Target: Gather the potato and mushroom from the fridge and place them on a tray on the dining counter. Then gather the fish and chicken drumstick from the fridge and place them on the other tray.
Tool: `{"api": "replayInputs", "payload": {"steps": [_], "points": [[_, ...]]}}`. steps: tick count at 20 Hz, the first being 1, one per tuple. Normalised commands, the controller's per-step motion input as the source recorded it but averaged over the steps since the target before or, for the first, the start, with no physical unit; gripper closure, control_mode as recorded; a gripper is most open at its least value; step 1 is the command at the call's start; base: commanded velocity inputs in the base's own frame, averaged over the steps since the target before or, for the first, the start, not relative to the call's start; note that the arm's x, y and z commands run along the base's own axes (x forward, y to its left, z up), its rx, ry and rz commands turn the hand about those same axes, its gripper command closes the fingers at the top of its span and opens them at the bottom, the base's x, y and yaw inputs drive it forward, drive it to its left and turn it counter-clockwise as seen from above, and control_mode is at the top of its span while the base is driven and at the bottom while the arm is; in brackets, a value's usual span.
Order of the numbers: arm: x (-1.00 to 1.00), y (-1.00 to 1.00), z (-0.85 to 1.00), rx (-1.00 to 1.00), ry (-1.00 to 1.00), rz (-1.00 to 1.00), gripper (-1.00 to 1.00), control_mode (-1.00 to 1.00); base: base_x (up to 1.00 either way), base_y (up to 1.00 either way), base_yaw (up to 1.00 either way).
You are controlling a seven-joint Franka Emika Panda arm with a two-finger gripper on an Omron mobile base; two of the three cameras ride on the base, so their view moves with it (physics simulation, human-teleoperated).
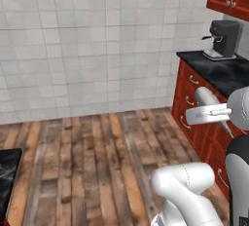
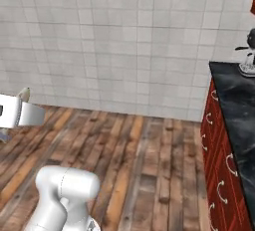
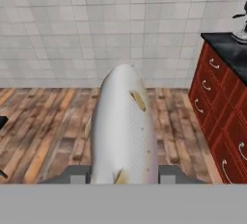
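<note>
Filling your hand view, the fish (image 3: 123,126) is sitting clamped between your gripper's (image 3: 123,172) part-closed jaws, left of the red cabinets (image 3: 219,117), for carrying to a tray.

- White arm elbow (image 2: 64,187) at lower left, above a wooden plank floor (image 2: 144,160).
- White-tiled wall (image 2: 124,41) behind.
- Red drawer cabinets (image 2: 219,170) with a black marble bench (image 2: 238,100) on the right.
- Coffee machine (image 2: 249,51) stands on the bench.
</note>
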Motion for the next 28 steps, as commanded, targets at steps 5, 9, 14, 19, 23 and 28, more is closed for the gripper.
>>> {"api": "replayInputs", "payload": {"steps": [5,9,14,19,23,28], "points": [[0.0,0.0,0.0,0.0,0.0,0.0,1.0,1.0,0.88,0.0,0.43],[0.0,0.0,0.0,0.0,0.0,0.0,1.0,1.0,0.87,0.0,0.44],[0.0,0.0,0.0,0.0,0.0,0.0,1.0,1.0,0.9,-0.02,0.44],[0.0,0.0,0.0,0.0,0.0,0.0,1.0,1.0,0.9,-0.03,0.44],[0.0,0.0,0.0,0.0,0.0,0.0,1.0,1.0,0.89,-0.03,0.45],[0.0,0.0,0.0,0.0,0.0,0.0,1.0,1.0,0.86,-0.04,0.46]]}}
